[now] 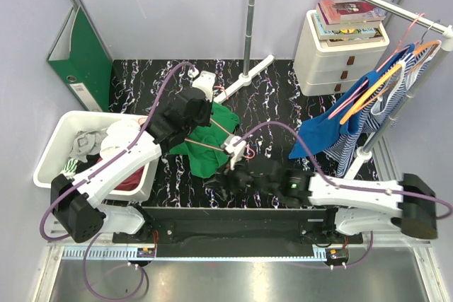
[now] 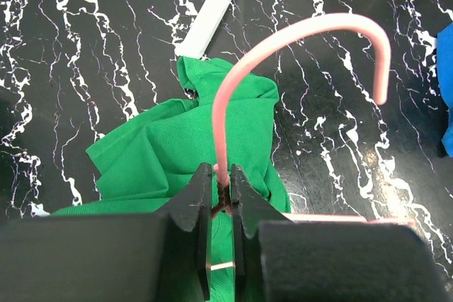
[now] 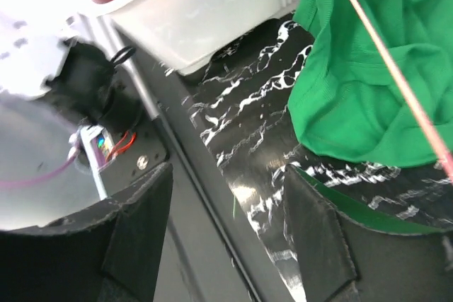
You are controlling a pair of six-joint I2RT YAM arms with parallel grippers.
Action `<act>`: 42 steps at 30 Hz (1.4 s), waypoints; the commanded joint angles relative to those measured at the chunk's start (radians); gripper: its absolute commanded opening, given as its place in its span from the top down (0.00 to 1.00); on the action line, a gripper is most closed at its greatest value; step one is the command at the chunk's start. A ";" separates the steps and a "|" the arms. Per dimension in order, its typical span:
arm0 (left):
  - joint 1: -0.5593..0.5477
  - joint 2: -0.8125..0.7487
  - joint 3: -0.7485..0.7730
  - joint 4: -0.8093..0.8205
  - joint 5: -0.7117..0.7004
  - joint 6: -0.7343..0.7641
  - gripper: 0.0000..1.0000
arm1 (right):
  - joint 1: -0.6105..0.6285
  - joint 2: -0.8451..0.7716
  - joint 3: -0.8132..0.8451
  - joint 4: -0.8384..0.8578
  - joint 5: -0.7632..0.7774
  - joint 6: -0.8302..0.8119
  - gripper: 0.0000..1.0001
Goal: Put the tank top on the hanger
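Left gripper (image 2: 221, 178): clamped on the hanger (image 2: 283, 37) at its twisted neck, just below the hook. Tank top (image 1: 212, 136): crumpled at the centre of the table (image 1: 277, 93), with the hanger wire crossing over it. Right gripper (image 3: 226, 196): at the top's 5 o'clock, jaws apart, nothing between them.
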 commanded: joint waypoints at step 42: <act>0.040 -0.118 -0.053 0.041 0.118 0.010 1.00 | -0.041 0.597 0.013 0.267 0.438 0.375 1.00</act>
